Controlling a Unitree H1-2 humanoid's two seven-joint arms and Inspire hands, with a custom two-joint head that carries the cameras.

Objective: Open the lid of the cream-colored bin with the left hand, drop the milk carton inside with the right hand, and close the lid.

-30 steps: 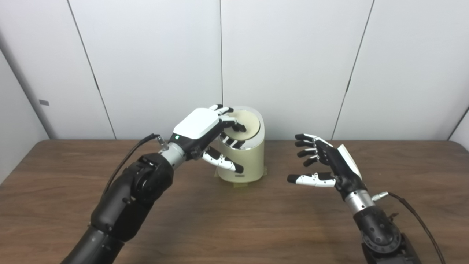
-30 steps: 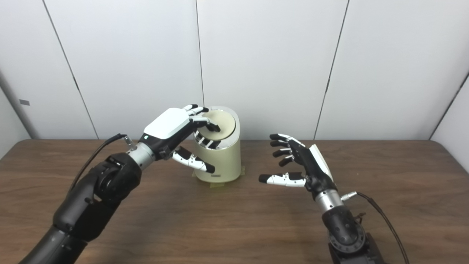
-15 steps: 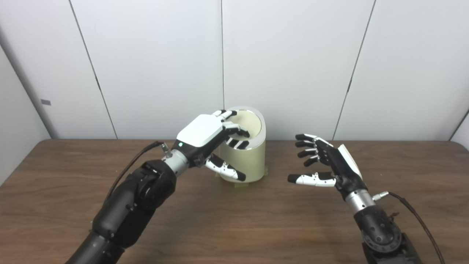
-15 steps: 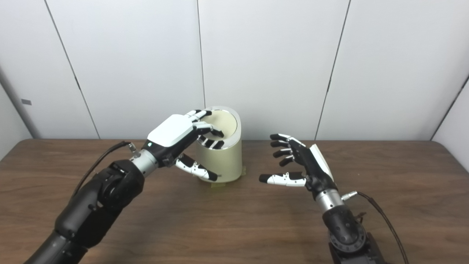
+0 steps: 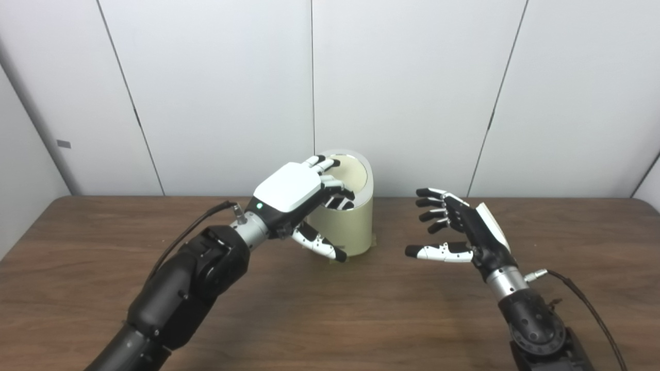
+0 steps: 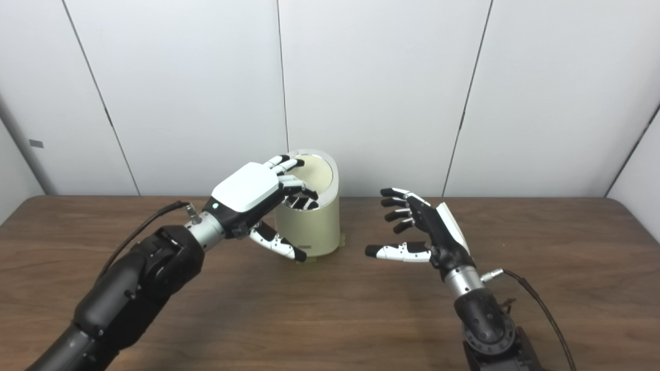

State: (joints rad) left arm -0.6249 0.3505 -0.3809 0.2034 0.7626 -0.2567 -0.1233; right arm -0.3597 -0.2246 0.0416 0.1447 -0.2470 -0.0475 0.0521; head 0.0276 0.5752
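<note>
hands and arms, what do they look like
Both arms are glossy black with rounded joints and a silver metal wrist. Each hand, left and right, has a white back plate and black-and-white fingers. The left shows a small green light. A dark cable plugs in at each wrist.

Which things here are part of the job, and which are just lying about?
Job:
- bin, with its lid
- left hand, fingers at the bin's top
- right hand, open, holding nothing
- milk carton: not in view

Lying about:
- table
- cable at the right wrist
- tape under the bin
</note>
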